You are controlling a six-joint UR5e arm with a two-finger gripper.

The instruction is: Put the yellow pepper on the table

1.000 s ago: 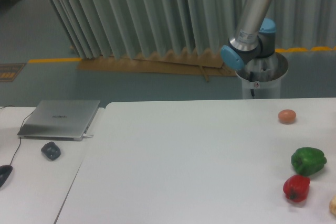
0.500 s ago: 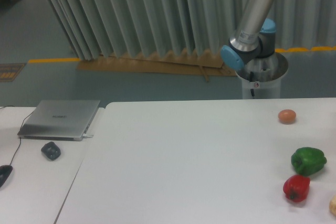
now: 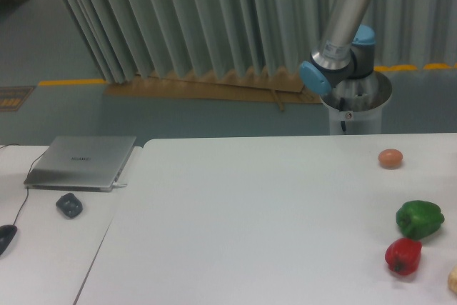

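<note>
The white table (image 3: 250,212) fills the lower part of the view. No bright yellow pepper shows plainly. A pale yellowish thing (image 3: 453,279) is cut off by the right edge at the table's front right, and I cannot tell what it is. The arm's base and lower link (image 3: 343,41) stand behind the table's far right and rise out of the top of the frame. The gripper is out of view.
A green pepper (image 3: 420,218) and a red pepper (image 3: 403,256) lie at the right side, with a brownish egg-like thing (image 3: 390,158) farther back. On the adjoining desk at left are a closed laptop (image 3: 82,161), a dark lump (image 3: 68,205) and a mouse (image 3: 4,236).
The arm's upper link has shifted very slightly. Nothing on the table has moved.
</note>
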